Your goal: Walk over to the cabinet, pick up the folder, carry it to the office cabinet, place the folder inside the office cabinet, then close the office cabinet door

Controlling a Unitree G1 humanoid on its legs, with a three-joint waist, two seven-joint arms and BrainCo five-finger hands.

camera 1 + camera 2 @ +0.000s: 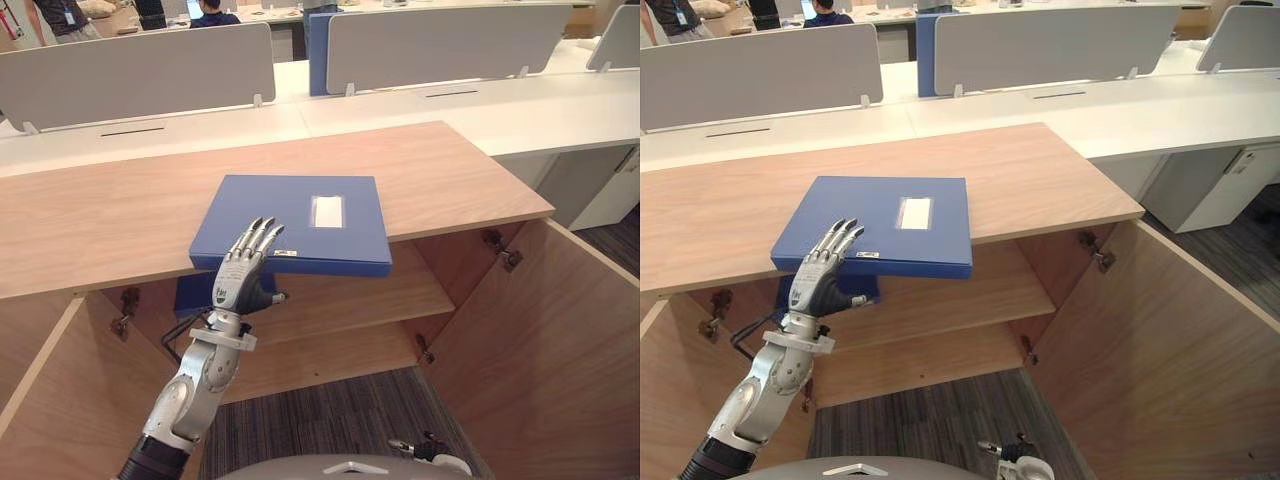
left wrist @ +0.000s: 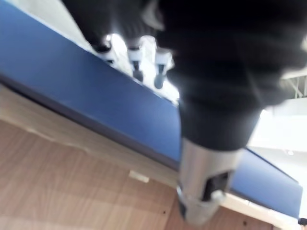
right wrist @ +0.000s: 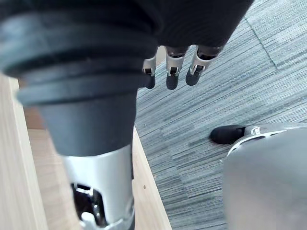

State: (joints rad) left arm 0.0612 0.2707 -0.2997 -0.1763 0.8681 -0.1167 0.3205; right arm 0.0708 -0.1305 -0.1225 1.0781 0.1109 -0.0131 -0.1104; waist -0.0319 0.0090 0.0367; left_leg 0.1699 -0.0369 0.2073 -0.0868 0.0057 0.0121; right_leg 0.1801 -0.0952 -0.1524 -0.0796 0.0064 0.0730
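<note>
One folder [image 1: 300, 215] atop open cabinet [image 1: 110, 215], left hand [image 1: 238, 278] touching, blue object [image 1: 193, 296] inside

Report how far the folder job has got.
Done: the robot stands at the cabinet, whose doors are open. In hand: the left robot hand lays straight fingers on the near corner of the blue folder, not yet gripping. The right robot hand hangs low. Left: lift, carry, shelve, close the door.
</note>
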